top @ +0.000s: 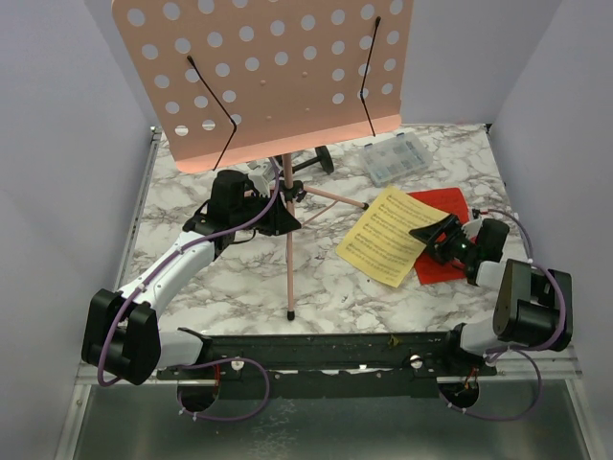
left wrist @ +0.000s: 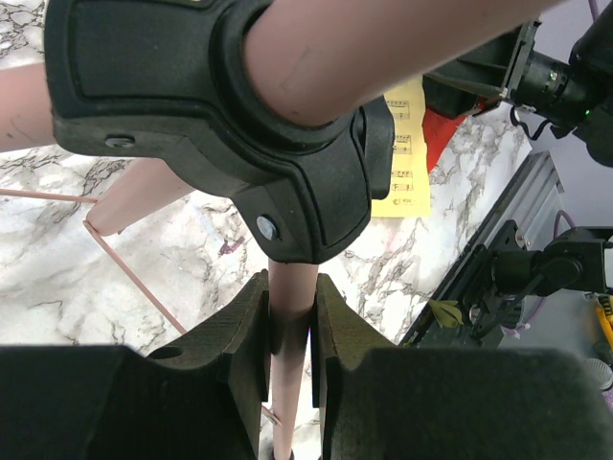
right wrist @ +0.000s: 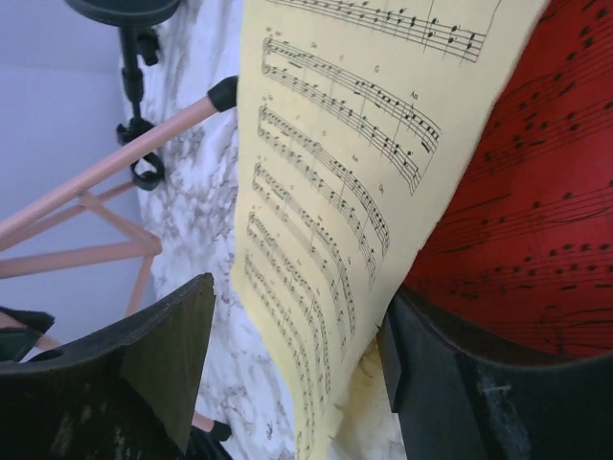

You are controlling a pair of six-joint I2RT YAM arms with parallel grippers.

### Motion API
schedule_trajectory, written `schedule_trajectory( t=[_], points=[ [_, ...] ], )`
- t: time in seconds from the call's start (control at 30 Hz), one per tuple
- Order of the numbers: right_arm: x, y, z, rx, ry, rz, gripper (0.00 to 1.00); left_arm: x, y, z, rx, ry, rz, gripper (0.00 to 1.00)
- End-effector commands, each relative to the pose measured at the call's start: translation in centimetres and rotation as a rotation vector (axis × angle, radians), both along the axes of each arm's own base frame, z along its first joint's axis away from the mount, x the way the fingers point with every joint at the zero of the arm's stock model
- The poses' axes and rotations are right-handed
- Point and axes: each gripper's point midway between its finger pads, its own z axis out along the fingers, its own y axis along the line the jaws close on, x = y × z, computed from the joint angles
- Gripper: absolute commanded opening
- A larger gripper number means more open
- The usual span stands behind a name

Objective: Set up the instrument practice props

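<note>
The pink perforated music stand [top: 263, 77] stands upright at the back, its thin pole [top: 288, 259] and tripod legs on the marble table. My left gripper [top: 276, 209] is shut on the stand's pink tube [left wrist: 290, 316] just below the black leg hub [left wrist: 287, 192]. The yellow page [top: 381, 235] lies partly over the red page [top: 441, 203]. My right gripper [top: 442, 240] is open, with the yellow page's lifted edge [right wrist: 316, 287] between the jaws and one finger [right wrist: 460, 383] over the red page [right wrist: 536, 220]. The black microphone [top: 321, 159] sits behind the stand's legs; it also shows in the right wrist view [right wrist: 134, 57].
A clear compartment box [top: 395, 158] sits at the back right. White walls close in the table on both sides. The black rail [top: 316, 350] with the arm bases runs along the near edge. A stand leg [top: 335, 197] reaches toward the yellow page.
</note>
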Motion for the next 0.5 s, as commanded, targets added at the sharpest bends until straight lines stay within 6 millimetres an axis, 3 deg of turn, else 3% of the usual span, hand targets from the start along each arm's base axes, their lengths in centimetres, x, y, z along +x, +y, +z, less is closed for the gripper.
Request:
schedule_trajectory(
  t=[0.0, 0.17, 0.37, 0.47],
  points=[
    [-0.1, 1.3, 3.6, 0.111, -0.148, 0.011, 0.69, -1.1, 0.9, -3.1, 0.055, 0.133, 0.028, 0.0],
    [-0.6, -0.7, 1.6, 0.197, -0.067, -0.274, 0.56, -1.1, 1.0, -3.0, 0.055, 0.13, 0.03, 0.0],
    [-0.3, -0.5, 2.1, 0.309, -0.145, -0.309, 0.34, -1.2, 1.1, -2.9, 0.057, 0.124, 0.034, 0.0],
    [-0.1, -0.3, 1.4, 0.354, -0.126, -0.3, 0.28, -1.1, 1.0, -3.2, 0.058, 0.136, 0.032, 0.0]
  ],
)
